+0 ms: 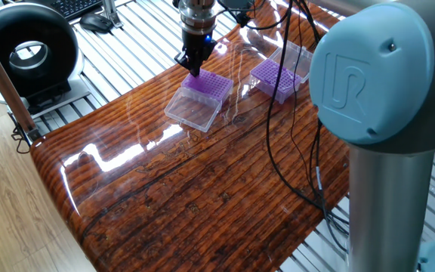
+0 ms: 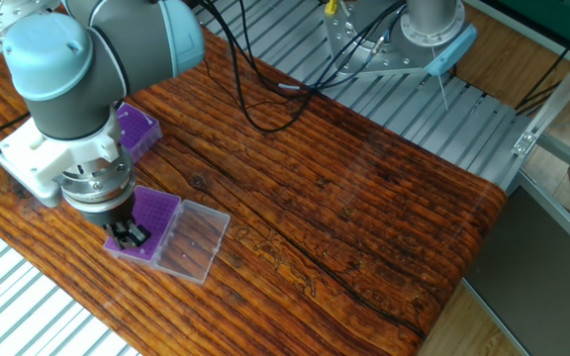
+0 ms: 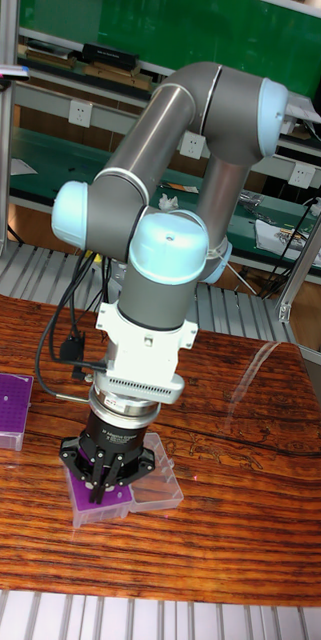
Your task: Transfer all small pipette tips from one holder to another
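**Gripper poised over the near tip box**

We see the small pipette tips (image 1: 208, 85) in the purple box (image 2: 151, 222) directly under the gripper (image 1: 195, 69), fingers drawn narrow; whether it holds a tip we cannot tell. The second purple box (image 1: 276, 78) sits well apart.

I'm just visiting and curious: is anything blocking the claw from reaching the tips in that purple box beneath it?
Nothing visible does. The gripper hangs directly over the open purple tip box; its clear lid lies folded aside.
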Motion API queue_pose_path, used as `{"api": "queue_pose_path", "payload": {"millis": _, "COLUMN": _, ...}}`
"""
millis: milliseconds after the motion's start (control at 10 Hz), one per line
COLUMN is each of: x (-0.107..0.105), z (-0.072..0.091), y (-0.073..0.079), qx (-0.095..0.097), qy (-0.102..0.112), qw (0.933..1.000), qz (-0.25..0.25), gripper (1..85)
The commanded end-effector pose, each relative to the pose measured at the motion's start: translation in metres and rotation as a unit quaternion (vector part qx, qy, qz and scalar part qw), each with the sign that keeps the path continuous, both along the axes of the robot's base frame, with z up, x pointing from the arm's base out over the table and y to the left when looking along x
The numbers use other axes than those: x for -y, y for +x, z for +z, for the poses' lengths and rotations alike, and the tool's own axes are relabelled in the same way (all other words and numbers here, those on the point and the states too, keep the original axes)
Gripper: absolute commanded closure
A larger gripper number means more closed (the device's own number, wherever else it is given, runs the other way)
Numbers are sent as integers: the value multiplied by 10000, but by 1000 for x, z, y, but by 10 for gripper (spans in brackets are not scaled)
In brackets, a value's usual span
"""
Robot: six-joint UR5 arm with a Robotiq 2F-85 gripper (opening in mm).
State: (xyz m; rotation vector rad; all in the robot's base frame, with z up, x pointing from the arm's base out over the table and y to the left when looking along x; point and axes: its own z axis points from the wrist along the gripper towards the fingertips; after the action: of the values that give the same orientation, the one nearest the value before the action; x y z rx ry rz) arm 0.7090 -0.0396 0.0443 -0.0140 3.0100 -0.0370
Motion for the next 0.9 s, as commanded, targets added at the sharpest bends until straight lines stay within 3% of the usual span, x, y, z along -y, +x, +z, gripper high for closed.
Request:
{"api": "queue_pose_path", "payload": {"millis": 0, "x": 2, "z": 2, "y": 0, "qx": 11, "qy": -10, "qw": 10000, "qz": -74, "gripper": 847}}
{"api": "queue_pose_path", "payload": {"millis": 800, "x": 11, "z": 8, "y": -8, "qx": -53, "qy": -145, "qw": 9997, "qz": -169, "gripper": 847}}
